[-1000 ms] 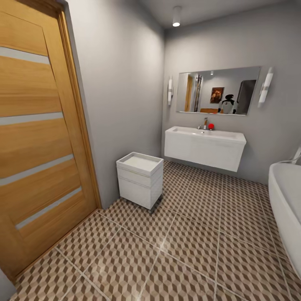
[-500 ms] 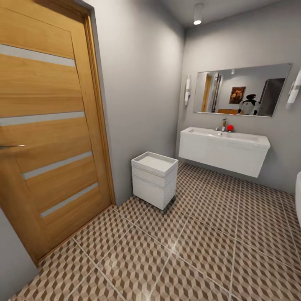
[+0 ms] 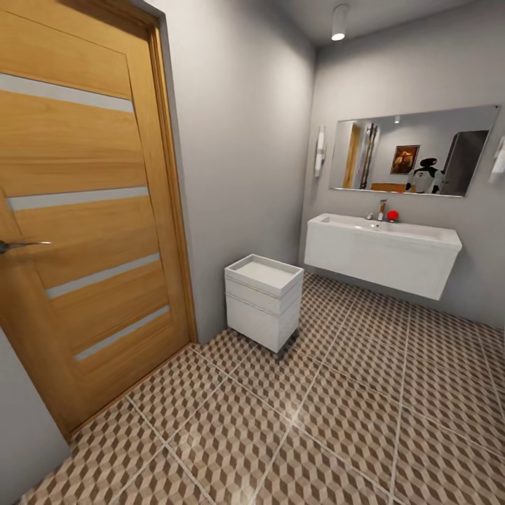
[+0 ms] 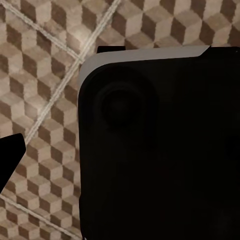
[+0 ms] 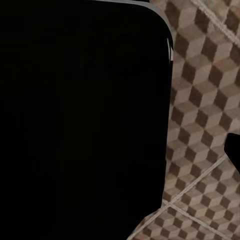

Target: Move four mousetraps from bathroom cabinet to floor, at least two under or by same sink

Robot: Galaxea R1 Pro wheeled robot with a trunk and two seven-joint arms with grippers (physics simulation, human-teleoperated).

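Note:
The mousetraps are out of view. The bathroom floor (image 3: 337,421), glossy tiles with a brown and beige cube pattern, spreads ahead of me. The white wall-hung sink (image 3: 382,256) with a chrome tap (image 3: 381,209) hangs on the far wall at the right. Both wrist views look down at the floor (image 4: 45,75) (image 5: 200,100) past a dark part of my body (image 4: 160,150) (image 5: 80,120). A single black fingertip (image 4: 10,155) pokes in at the edge of the left wrist view, another fingertip (image 5: 234,150) in the right wrist view.
A wooden door (image 3: 84,210) with a metal handle (image 3: 21,245) stands close at the left. A small white drawer unit (image 3: 263,301) sits against the grey wall between door and sink. A mirror (image 3: 414,151) hangs above the sink, and a small red object (image 3: 393,215) lies by the tap.
The whole head view has shifted: door, drawer unit and sink slid rightward, the door handle came into the picture, and the white bathtub at the right edge dropped out. The camera moved, not the things.

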